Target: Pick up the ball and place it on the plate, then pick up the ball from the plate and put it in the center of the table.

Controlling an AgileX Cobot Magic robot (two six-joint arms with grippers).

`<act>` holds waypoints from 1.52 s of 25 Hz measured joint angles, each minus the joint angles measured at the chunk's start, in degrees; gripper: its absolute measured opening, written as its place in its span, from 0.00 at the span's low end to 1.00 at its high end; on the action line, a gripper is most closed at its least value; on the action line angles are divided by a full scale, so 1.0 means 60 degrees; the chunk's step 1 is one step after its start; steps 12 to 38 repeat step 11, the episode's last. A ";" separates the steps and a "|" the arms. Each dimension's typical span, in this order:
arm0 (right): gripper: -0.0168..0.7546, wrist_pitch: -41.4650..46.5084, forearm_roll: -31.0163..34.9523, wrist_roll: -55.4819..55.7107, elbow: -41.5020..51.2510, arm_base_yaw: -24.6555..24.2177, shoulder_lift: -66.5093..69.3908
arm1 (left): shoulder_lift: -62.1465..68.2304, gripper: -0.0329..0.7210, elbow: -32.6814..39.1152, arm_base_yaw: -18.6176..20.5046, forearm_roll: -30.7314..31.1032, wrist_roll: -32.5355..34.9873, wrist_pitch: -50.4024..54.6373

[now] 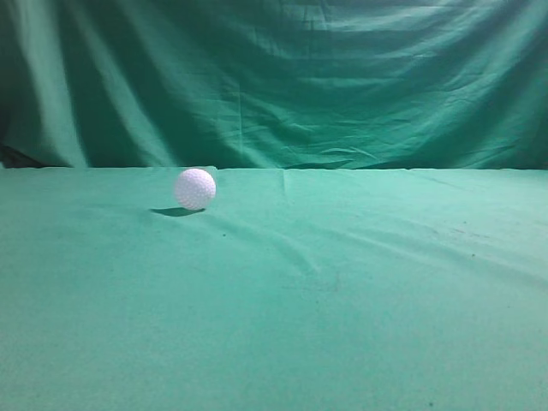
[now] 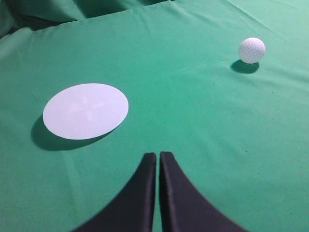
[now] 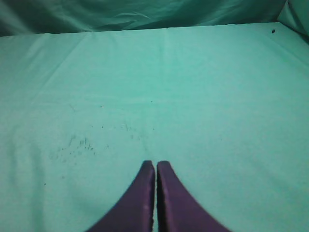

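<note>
The white dimpled ball [image 1: 195,188] rests on the green cloth table [image 1: 342,282], left of the middle in the exterior view. It also shows in the left wrist view [image 2: 252,50] at the upper right. The plate [image 2: 86,110], a flat white disc, lies on the cloth to the left in the left wrist view, apart from the ball. My left gripper [image 2: 158,154] is shut and empty, above the cloth, short of both. My right gripper [image 3: 156,163] is shut and empty over bare cloth. Neither gripper shows in the exterior view.
A draped green backdrop curtain [image 1: 282,77] hangs behind the table's far edge. Small dark specks [image 3: 77,145] dot the cloth in the right wrist view. The cloth has shallow wrinkles.
</note>
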 joint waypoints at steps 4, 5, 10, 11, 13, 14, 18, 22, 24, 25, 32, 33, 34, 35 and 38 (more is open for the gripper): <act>0.02 0.0000 0.0000 0.0000 0.0000 0.0000 0.0000 | 0.0000 0.04 0.0016 0.0000 0.0000 -0.0014 -0.0022; 0.02 0.0000 0.0000 0.0000 0.0000 0.0000 0.0000 | 0.0000 0.04 0.0016 0.0000 0.0000 -0.0014 -0.0022; 0.02 0.0000 0.0000 0.0000 0.0000 0.0000 0.0000 | 0.0000 0.04 0.0016 0.0000 0.0000 -0.0014 -0.0022; 0.02 0.0000 0.0000 0.0000 0.0000 0.0000 0.0000 | 0.0000 0.04 0.0016 0.0000 0.0000 -0.0014 -0.0022; 0.02 0.0000 0.0000 0.0000 0.0000 0.0000 0.0000 | 0.0000 0.04 0.0016 0.0000 0.0000 -0.0014 -0.0022; 0.02 0.0000 0.0000 0.0000 0.0000 0.0000 0.0000 | 0.0000 0.04 0.0016 0.0000 0.0000 -0.0014 -0.0022; 0.02 0.0000 0.0000 0.0000 0.0000 0.0000 0.0000 | 0.0000 0.04 0.0016 0.0000 0.0000 -0.0014 -0.0022; 0.02 0.0000 0.0000 0.0000 0.0000 0.0000 0.0000 | 0.0000 0.04 0.0016 0.0000 0.0000 -0.0014 -0.0022; 0.02 0.0000 0.0000 0.0000 0.0000 0.0000 0.0000 | 0.0000 0.04 0.0016 0.0000 0.0000 -0.0014 -0.0022; 0.02 0.0000 0.0000 0.0000 0.0000 0.0000 0.0000 | 0.0000 0.04 0.0016 0.0000 0.0000 -0.0014 -0.0022; 0.02 0.0000 0.0000 0.0000 0.0000 0.0000 0.0000 | 0.0000 0.04 0.0016 0.0000 0.0000 -0.0014 -0.0022; 0.02 0.0000 0.0000 0.0000 0.0000 0.0000 0.0000 | 0.0000 0.04 0.0016 0.0000 0.0000 -0.0014 -0.0022; 0.02 0.0000 0.0000 0.0000 0.0000 0.0000 0.0000 | 0.0000 0.04 0.0016 0.0000 0.0000 -0.0014 -0.0022; 0.02 0.0000 0.0000 0.0000 0.0000 0.0000 0.0000 | 0.0000 0.04 0.0016 0.0000 0.0000 -0.0014 -0.0022; 0.02 0.0000 0.0000 0.0000 0.0000 0.0000 0.0000 | 0.0000 0.04 0.0016 0.0000 0.0000 -0.0014 -0.0022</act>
